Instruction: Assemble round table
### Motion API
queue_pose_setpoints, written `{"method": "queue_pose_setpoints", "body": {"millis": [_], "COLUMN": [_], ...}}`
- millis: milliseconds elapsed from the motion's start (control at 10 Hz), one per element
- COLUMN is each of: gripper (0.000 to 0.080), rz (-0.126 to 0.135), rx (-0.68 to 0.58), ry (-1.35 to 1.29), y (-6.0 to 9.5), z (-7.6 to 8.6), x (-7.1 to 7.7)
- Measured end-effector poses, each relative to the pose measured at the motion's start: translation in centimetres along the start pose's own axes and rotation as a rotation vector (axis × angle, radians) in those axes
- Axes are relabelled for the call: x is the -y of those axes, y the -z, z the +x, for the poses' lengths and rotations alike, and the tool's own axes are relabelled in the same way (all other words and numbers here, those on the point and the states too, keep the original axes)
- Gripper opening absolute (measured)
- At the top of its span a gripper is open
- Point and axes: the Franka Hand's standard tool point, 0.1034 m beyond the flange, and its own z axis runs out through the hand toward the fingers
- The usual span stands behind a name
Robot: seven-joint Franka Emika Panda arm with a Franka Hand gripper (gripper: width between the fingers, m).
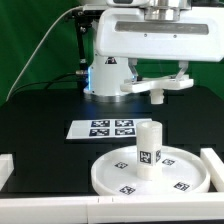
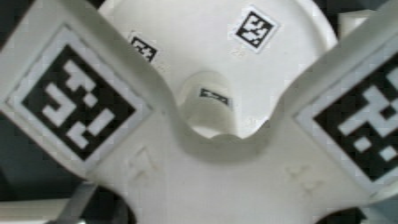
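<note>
Exterior view: I, the robot arm, hang over the back of the black table [image 1: 40,120] with my claw [image 1: 158,78] clamped on the white cross-shaped base [image 1: 160,90], which I hold in the air well clear of the tabletop. My fingers themselves show between the base and the bulky white housing above them.

Near the front edge of the table lies the big round disc [image 1: 150,178], flat, rim up, with square black-and-white tags dotted along it. The short leg [image 1: 149,150] stands upright at the disc's middle, a tag on its side facing the camera. Between the disc and my pedestal, the marker board [image 1: 103,128] lies flat with its four tags. White blocks sit at the table's edges, one on the exterior view's left [image 1: 5,170], one on the exterior view's right [image 1: 214,165].

Wrist view: the base [image 2: 196,150] fills nearly the whole picture, two of its arms spreading outward, each carrying a large tag. Beyond the notch between them, part of the disc [image 2: 196,25] shows, blurred, with two tags on it.
</note>
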Motion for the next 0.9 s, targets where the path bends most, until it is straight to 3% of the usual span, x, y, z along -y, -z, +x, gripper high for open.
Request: {"method": "queue_pose_setpoints", "body": {"millis": [400,700,900], "gripper": [0.0448,0.0448,0.0448], "rz": [-0.012,-0.064,-0.072], "rx": [0.016,0.086,0.096], "ry": [0.038,0.135,0.123], "y": [-1.0,-1.9,-2.7], "z": [-0.1,2.9,2.7], "x": [-0.3,-2.8,-2.6]}}
